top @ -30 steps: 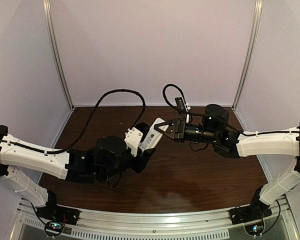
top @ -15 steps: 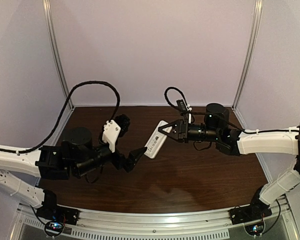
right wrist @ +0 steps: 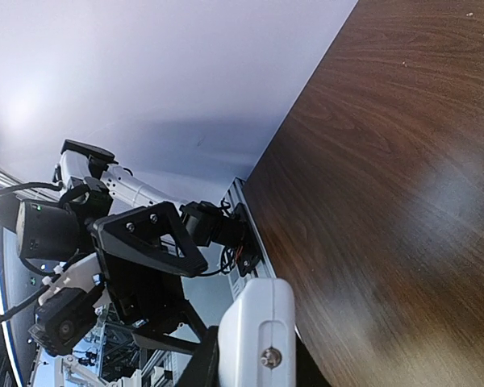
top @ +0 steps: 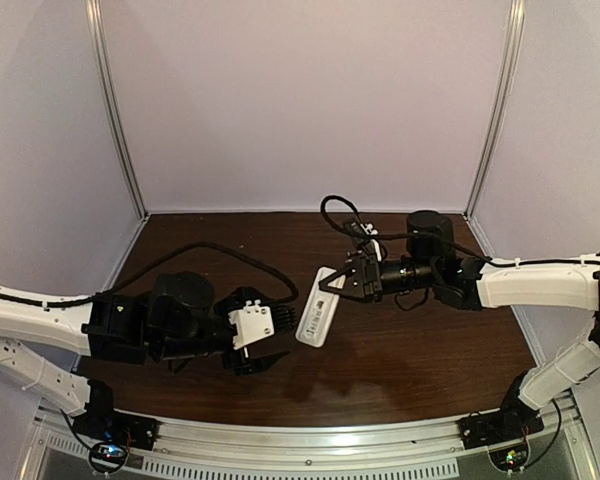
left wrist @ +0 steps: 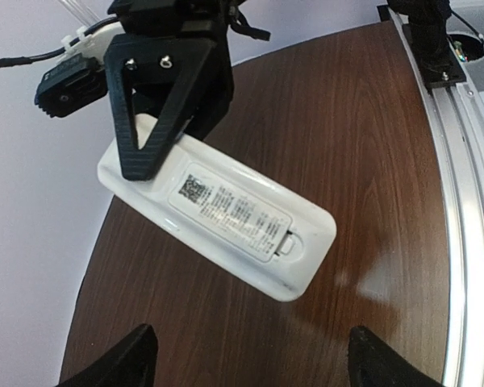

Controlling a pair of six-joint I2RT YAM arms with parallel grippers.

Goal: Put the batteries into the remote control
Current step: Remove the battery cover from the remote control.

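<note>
The white remote control hangs tilted above the table, gripped at its upper end by my right gripper, which is shut on it. In the left wrist view the remote shows its back, with a printed label and the battery cover closed. The right gripper's black fingers clamp its far end. My left gripper is open and empty, just below and left of the remote's lower end. Its fingertips show at the bottom edge. The right wrist view shows the remote's end. No batteries are in view.
The dark wooden table is bounded by purple walls at the back and sides. A metal rail with the arm bases runs along the near edge, and also shows in the left wrist view. A black cable loops over the left arm.
My left gripper has let go of the remote, pulled back toward the near edge and turned at the wrist. The right gripper keeps the remote and has lowered it slightly.
</note>
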